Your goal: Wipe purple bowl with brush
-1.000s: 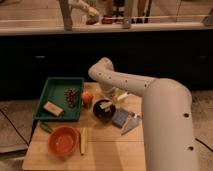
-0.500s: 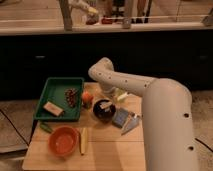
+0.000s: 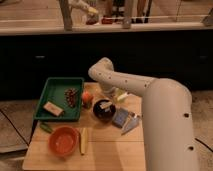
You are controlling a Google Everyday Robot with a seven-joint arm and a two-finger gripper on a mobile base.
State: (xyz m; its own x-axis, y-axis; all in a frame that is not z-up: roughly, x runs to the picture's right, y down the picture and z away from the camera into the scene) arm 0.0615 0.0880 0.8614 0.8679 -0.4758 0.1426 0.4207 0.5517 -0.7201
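Note:
The purple bowl (image 3: 104,112), small and almost black, sits in the middle of the wooden table (image 3: 107,152). The brush's whitish head (image 3: 103,105) lies in the bowl. Its cream-yellow handle (image 3: 122,95) slants up to the right past the bowl's rim. My gripper (image 3: 111,95) is at the end of the white arm, just above the bowl's far rim and right at the brush. The arm's wrist hides how the gripper meets the brush.
A green tray (image 3: 50,92) at the left holds a dark cluster (image 3: 71,96) and a pale block (image 3: 53,108). An orange fruit (image 3: 87,96) sits beside the bowl. An orange bowl (image 3: 64,141), a yellow vegetable (image 3: 83,141) and a grey wedge tool (image 3: 129,124) lie nearby.

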